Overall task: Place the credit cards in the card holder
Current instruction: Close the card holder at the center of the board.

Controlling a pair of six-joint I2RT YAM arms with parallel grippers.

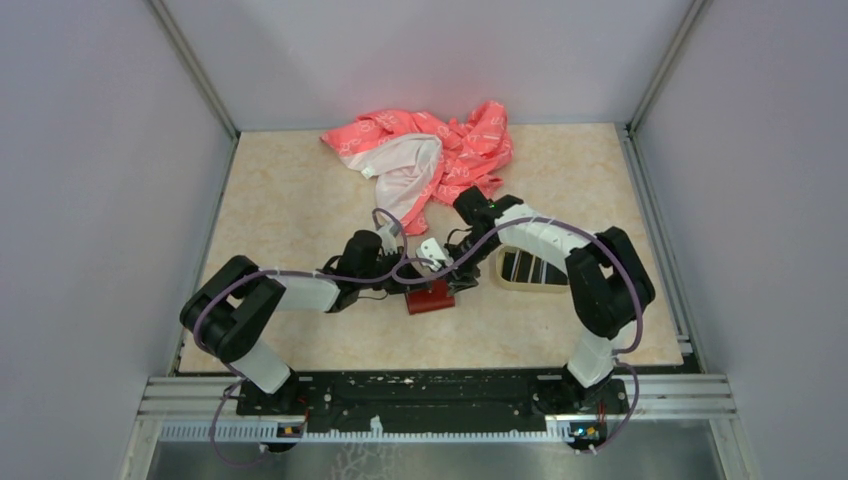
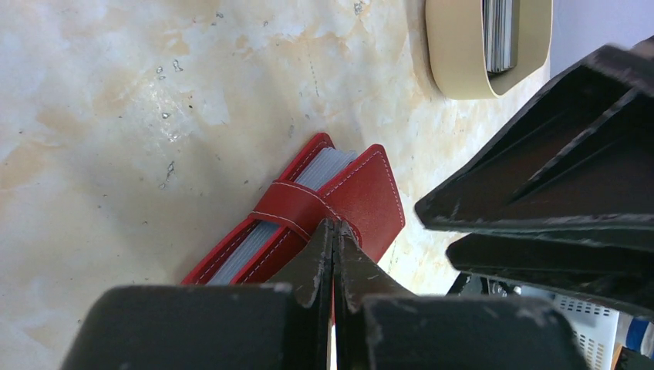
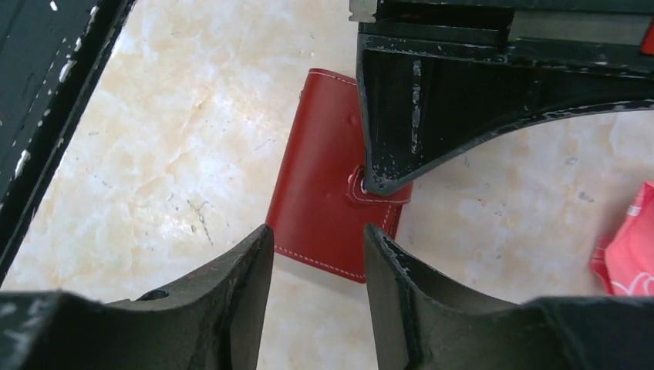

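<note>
On the worktop (image 1: pixel 300 200) the tray (image 1: pixel 530 289) holds the cards (image 1: pixel 530 267); the holder (image 1: pixel 430 298) lies closed nearby. My right hand (image 3: pixel 318 231) gapes over it, and my left hand (image 2: pixel 334 225) is pinched together at the strap (image 2: pixel 289 206). I should unsnap gently, pinning the holder.
</note>
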